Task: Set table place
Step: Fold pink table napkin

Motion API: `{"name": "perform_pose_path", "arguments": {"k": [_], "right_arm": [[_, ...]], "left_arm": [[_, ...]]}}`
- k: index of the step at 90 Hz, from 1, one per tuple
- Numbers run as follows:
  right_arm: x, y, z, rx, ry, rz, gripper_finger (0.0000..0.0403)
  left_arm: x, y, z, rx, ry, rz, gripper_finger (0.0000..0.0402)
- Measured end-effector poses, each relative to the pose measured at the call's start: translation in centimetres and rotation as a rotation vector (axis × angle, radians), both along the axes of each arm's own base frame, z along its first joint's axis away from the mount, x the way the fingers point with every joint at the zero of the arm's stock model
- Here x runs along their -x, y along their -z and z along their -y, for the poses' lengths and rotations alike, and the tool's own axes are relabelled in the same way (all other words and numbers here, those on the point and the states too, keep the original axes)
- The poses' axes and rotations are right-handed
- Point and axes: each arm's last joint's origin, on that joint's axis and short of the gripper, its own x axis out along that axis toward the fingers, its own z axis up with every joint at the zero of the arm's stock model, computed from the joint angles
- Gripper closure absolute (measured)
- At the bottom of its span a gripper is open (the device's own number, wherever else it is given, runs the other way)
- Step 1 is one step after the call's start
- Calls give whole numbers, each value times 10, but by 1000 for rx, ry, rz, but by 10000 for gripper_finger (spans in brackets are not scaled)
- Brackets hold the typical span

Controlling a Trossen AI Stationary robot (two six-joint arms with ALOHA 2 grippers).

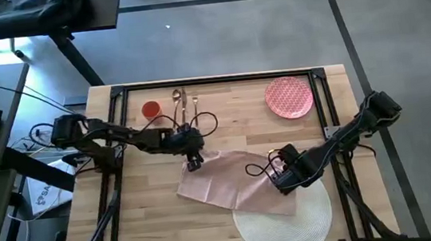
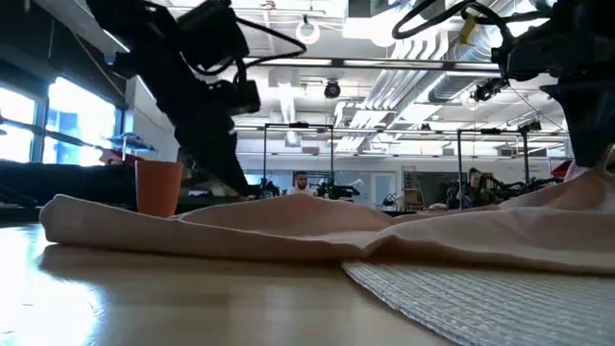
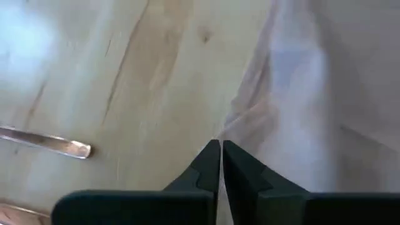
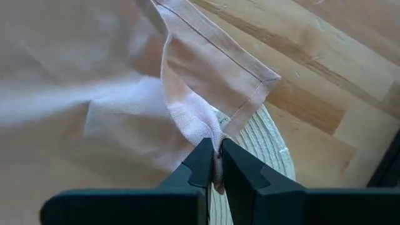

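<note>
Napkin: the beige-pink cloth napkin (image 1: 234, 179) lies spread and rumpled mid-worktop, its near corner draped over the far edge of the white woven placemat (image 1: 284, 224).
Right pincer: your right pincer (image 4: 213, 164) is clamped on a gathered fold of the napkin's hemmed edge, just above the placemat.
Left pincer: your left pincer (image 3: 220, 157) sits at the napkin's opposite, far-left edge with its fingers together; whether any cloth is caught between them, you cannot tell from the wrist view.
Handling: judge the cloth light, limp and slack. It will sag, fold on itself and drag rather than hold shape. Not fragile, low slip risk once pinched.
Where to hold: take it by the stitched hem or a corner, where the doubled fabric gives more to grip; a hold at two opposite edges should keep it flat.
Watch: a dragged napkin may shift the placemat under it.
Other pieces: red-patterned plate (image 1: 289, 97), orange-red cup (image 1: 151, 109) and gold cutlery (image 1: 182, 103) wait along the far side of the worktop (image 1: 153, 215).
</note>
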Motion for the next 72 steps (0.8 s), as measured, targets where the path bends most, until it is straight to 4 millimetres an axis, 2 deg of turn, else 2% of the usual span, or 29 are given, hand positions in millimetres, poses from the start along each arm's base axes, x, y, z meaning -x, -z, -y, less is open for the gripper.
{"name": "perform_pose_path", "arguments": {"k": [15, 39, 49, 59, 72], "right_arm": [[0, 0, 0, 10, -1, 9, 391], [-1, 0, -1, 3, -4, 19, 391], [-1, 0, -1, 2, -4, 20, 391], [-1, 0, -1, 2, -4, 21, 391], [-1, 0, -1, 3, -6, 21, 391]], "left_arm": [[-2, 15, -13, 61, -5, -49, 380], [-9, 29, -23, 98, 15, -42, 279], [-9, 36, -24, 111, -6, -78, 251], [-9, 38, -23, 113, -6, -93, 254], [-8, 36, -21, 96, -8, -85, 306]]}}
